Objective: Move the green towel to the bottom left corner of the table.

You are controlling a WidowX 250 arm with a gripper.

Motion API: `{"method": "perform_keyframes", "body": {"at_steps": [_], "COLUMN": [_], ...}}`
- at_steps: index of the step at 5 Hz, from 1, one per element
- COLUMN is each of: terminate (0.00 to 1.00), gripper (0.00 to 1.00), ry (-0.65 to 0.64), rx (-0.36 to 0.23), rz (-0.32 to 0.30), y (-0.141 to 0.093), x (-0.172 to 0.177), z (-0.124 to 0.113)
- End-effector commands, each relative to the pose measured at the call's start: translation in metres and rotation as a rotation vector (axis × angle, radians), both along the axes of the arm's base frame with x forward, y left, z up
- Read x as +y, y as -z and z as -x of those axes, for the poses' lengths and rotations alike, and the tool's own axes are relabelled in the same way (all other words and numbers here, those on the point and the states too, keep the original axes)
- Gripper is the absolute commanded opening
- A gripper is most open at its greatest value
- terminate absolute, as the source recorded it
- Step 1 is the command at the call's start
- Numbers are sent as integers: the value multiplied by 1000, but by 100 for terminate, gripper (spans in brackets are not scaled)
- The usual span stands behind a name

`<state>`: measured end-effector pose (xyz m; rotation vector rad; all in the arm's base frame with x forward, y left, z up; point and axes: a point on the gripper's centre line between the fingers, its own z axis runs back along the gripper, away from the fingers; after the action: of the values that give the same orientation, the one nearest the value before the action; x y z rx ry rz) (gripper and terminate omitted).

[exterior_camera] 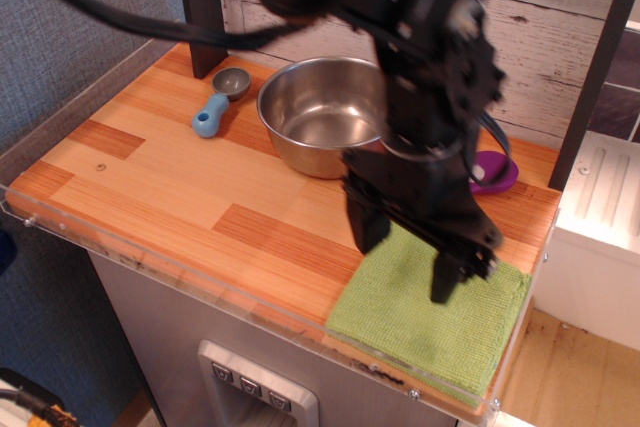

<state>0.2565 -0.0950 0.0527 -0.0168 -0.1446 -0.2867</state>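
1. A blue-handled scoop (214, 107) lies at the upper left of the bench (180, 192).
2. A steel bowl (322, 112) stands at upper centre.
3. The gripper (405, 263), fingers spread and empty, hovers over the green towel's (430, 312) upper edge, lower right of frame.

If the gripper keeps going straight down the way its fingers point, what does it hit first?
Most likely the green towel. The gripper hangs open with its fingers aimed down over the towel's upper half, nothing between them. How high it sits is hard to judge from this single view.
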Motion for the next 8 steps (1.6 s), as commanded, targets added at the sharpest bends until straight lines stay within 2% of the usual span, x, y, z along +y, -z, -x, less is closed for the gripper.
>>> {"method": "perform_keyframes", "body": {"at_steps": [1, 3, 5, 8], "terminate": [0, 0, 0, 0], "gripper": [100, 100, 100, 100], "ry": [-56, -60, -52, -67], "rx": [-19, -3, 79, 160], "rz": [-6, -26, -10, -137], "y": [21, 35, 66, 74], "x": [-20, -20, 3, 55], "z": [-12, -10, 7, 31]}}
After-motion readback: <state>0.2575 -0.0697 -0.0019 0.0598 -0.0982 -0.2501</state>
